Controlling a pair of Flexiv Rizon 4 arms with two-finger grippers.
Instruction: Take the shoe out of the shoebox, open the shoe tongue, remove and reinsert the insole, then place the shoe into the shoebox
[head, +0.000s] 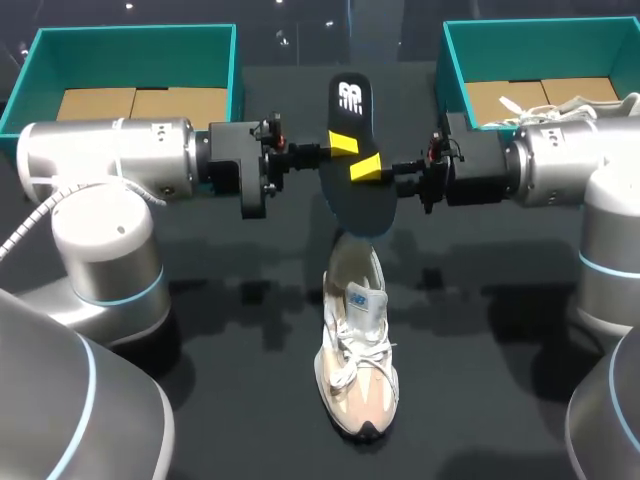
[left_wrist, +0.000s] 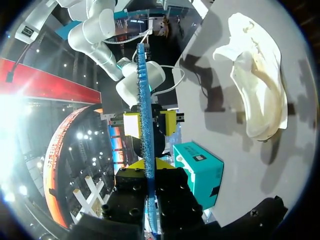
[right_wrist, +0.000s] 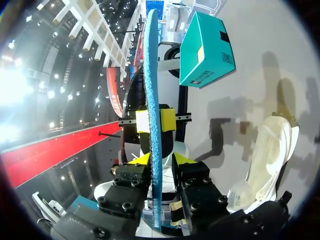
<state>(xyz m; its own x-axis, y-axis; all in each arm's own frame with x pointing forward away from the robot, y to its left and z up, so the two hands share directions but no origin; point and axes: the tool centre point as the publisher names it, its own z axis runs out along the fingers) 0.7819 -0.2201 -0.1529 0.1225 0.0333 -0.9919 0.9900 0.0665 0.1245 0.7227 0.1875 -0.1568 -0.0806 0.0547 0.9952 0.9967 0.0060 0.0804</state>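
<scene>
While left gripper (head: 341, 145) clamps and right gripper (head: 368, 168) closes on black blue-backed foam insole (head: 349, 118) flat, beige lace-up sneaker (head: 357, 350) lies below, nearer robot, long axes parallel.

The insole (head: 347, 115) is black on top with a white logo near its far end. It hangs in the air over the middle of the table, pinched by the left gripper (head: 343, 143), with the right gripper (head: 366, 168) closing on it. In the wrist views it shows edge-on, and its underside is blue. Its near end hangs over the heel of the shoe (head: 357, 350), a cream and beige sneaker with white laces. The shoe stands upright on its sole, dark toe toward the near edge, its tongue raised. A teal shoebox (head: 130, 35) sits open at the far left. Another shoebox (head: 540, 45) sits at the far right, holding what seems to be a second white shoe (head: 575, 103).
</scene>
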